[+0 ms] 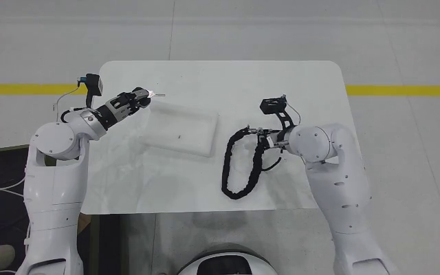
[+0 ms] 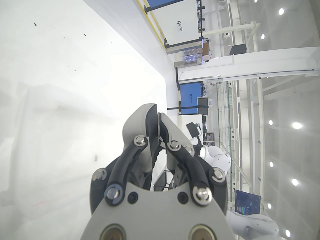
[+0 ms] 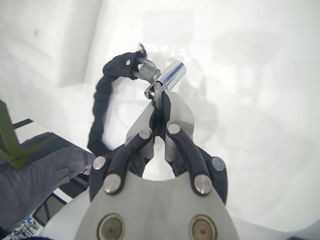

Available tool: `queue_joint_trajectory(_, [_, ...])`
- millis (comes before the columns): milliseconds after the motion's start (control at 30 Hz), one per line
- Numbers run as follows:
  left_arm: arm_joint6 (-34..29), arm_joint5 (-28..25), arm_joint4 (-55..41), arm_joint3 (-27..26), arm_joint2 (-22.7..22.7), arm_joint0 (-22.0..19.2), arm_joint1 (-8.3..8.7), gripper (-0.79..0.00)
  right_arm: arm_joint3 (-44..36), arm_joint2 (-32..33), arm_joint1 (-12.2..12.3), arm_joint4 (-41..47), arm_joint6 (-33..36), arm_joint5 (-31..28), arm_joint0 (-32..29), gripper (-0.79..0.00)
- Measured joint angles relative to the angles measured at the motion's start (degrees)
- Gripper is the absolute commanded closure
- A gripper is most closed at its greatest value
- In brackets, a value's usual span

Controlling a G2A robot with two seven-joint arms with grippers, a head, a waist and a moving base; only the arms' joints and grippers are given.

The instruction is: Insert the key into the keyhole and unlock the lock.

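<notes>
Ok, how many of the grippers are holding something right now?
2. The left gripper is shut on the key, above the table. The right gripper is shut on the chain lock, beside its silver cylinder.

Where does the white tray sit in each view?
Top view: white tray mid-table, between the arms.
Left wrist view: tray beside the fingers pinching the key.
Right wrist view: tray beyond the chain lock.
Shared landmark: the white table.
</notes>
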Motion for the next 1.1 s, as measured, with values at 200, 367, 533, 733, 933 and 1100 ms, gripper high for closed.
queue_joint_trajectory(200, [0.0, 0.0, 0.0, 0.0, 0.0, 0.0, 0.00, 0.000, 2.2, 5.6, 0.0, 19.5, -2.7, -2.8, -0.6, 0.000])
queue_joint_trajectory(367, [0.0, 0.0, 0.0, 0.0, 0.0, 0.0, 0.00, 0.000, 6.4, 9.4, 0.7, 32.9, -1.6, -5.3, -0.3, 0.000])
queue_joint_trajectory(533, [0.0, 0.0, 0.0, 0.0, 0.0, 0.0, 0.00, 0.000, 8.8, 7.7, 1.5, 30.7, -1.9, -6.3, 0.7, 0.000])
queue_joint_trajectory(733, [0.0, 0.0, 0.0, 0.0, 0.0, 0.0, 0.00, 0.000, 12.3, 2.4, 2.1, 24.7, 0.8, -10.1, 3.8, 0.000])
queue_joint_trajectory(933, [0.0, 0.0, 0.0, 0.0, 0.0, 0.0, 0.00, 0.000, 16.4, -2.2, 3.0, 11.4, 6.7, -10.9, 8.1, 0.000])
queue_joint_trajectory(1100, [0.0, 0.0, 0.0, 0.0, 0.0, 0.0, 0.00, 0.000, 17.8, -4.1, 3.6, -0.5, 6.0, -11.0, 10.6, 0.000])
